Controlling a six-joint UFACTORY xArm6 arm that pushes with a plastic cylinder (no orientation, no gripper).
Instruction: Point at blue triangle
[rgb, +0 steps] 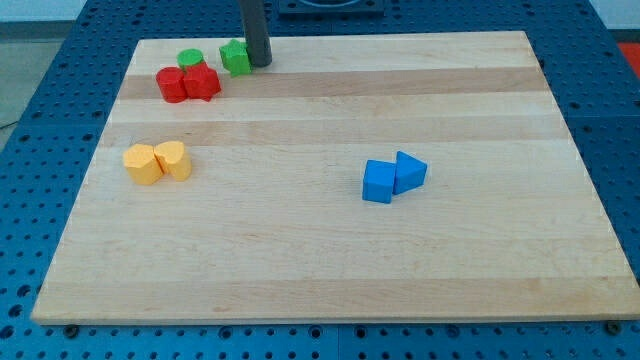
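The blue triangle lies right of the board's middle, touching a blue cube on its left. My tip is at the view's top, left of centre, right beside a green block and far up and left of the blue triangle.
A green cylinder and two red blocks cluster at the top left. Two yellow blocks sit together at the left. The wooden board lies on a blue pegboard table.
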